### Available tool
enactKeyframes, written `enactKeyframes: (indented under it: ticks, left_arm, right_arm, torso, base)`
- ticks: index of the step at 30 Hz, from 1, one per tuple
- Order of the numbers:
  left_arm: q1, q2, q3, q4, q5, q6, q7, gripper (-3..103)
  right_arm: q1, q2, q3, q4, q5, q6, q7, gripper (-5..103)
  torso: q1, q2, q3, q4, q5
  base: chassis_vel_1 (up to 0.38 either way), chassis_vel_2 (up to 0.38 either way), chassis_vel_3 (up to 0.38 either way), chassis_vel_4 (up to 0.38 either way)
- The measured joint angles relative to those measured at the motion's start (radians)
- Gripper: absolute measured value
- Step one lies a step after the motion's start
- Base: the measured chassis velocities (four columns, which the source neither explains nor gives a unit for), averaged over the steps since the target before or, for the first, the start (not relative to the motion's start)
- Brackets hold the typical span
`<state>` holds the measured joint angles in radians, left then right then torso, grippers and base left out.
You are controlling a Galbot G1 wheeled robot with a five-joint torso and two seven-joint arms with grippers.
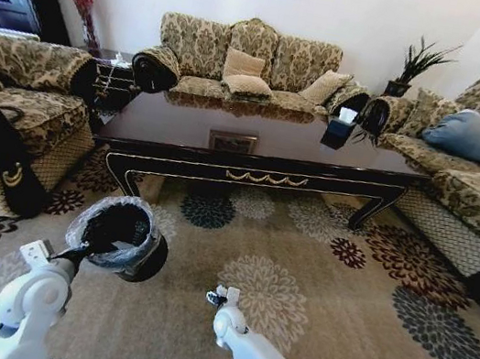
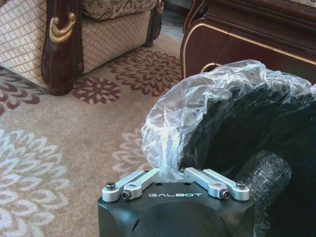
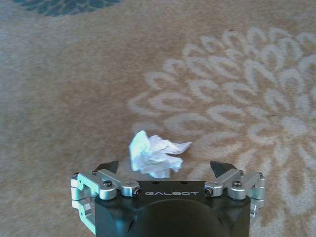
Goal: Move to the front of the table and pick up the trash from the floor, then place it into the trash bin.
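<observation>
The trash bin [image 1: 123,238] stands on the flowered carpet [image 1: 314,286], near the left front corner of the long dark desk [image 1: 256,141] and a little apart from it. It is a small round black bucket with a crinkled clear liner [image 2: 197,106] folded over its rim. Its inside looks dark in the head view, and what lies in it cannot be told.

The left gripper [image 1: 76,253] is at the bin's near rim. In the left wrist view its jaws are closed on a bunch of the liner just in front of the gripper body, and the bin's black wall [image 2: 256,128] stands close behind.

The right gripper [image 3: 165,170] hangs low over the carpet, to the right of the bin and well in front of the desk. Its jaws are spread wide. A crumpled white paper scrap [image 3: 155,154] lies on the carpet between the two dark fingertips [image 3: 109,166], and neither tip touches it.

On the desk top stands a black tissue box [image 1: 340,129] with a white tissue sticking out of it.
</observation>
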<state>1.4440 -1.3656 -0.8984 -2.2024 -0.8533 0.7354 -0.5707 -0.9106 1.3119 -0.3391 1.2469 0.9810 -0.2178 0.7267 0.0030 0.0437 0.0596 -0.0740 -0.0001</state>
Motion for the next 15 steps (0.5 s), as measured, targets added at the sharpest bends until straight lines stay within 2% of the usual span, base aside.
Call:
enactKeyframes:
  ticks: [4, 7, 8, 10, 13, 14, 15]
  left_arm:
    - [-0.002, 0.003, 0.000, 0.000, -0.001, 0.000, 0.000, 2]
    - [-0.003, 0.002, 0.002, 0.000, 0.000, 0.000, 0.000, 2]
    - [-0.004, 0.002, 0.003, 0.001, 0.000, 0.000, 0.000, 2]
    - [-0.005, 0.001, 0.005, 0.001, 0.001, 0.000, -0.001, 2]
    - [-0.005, 0.001, 0.006, 0.001, 0.001, 0.000, -0.001, 2]
    - [-0.005, 0.000, 0.006, 0.003, 0.001, 0.000, -0.001, 2]
    - [-0.005, 0.000, 0.006, 0.005, 0.002, 0.000, -0.001, 2]
  right_arm:
    - [0.002, -0.004, 0.003, -0.010, -0.007, 0.009, -0.014, 101]
    - [0.000, -0.005, 0.001, -0.009, -0.010, 0.012, -0.017, 92]
    - [0.000, -0.005, 0.000, -0.008, -0.011, 0.012, -0.018, 92]
    - [-0.003, -0.004, -0.003, -0.008, -0.016, 0.014, -0.021, 82]
    - [-0.004, -0.003, -0.003, -0.010, -0.018, 0.014, -0.024, 77]
    - [-0.004, -0.002, -0.003, -0.012, -0.020, 0.015, -0.026, 71]
    - [-0.005, -0.002, -0.004, -0.018, -0.027, 0.019, -0.032, 60]
  torso:
    - [0.000, 0.000, 0.000, 0.0000, 0.0000]
    - [0.000, 0.000, 0.000, 0.0000, 0.0000]
    - [0.000, 0.000, 0.000, 0.0000, 0.0000]
    - [0.000, 0.000, 0.000, 0.0000, 0.0000]
    - [0.000, 0.000, 0.000, 0.0000, 0.0001]
    - [0.000, 0.000, 0.000, 0.0000, 0.0000]
    - [0.000, 0.000, 0.000, 0.0000, 0.0000]
  base:
    - [0.000, 0.000, 0.000, 0.000]
    - [0.000, 0.000, 0.000, 0.000]
    - [0.000, 0.000, 0.000, 0.000]
    - [0.000, 0.000, 0.000, 0.000]
    - [0.000, 0.000, 0.000, 0.000]
    - [0.000, 0.000, 0.000, 0.000]
    - [0.000, 0.000, 0.000, 0.000]
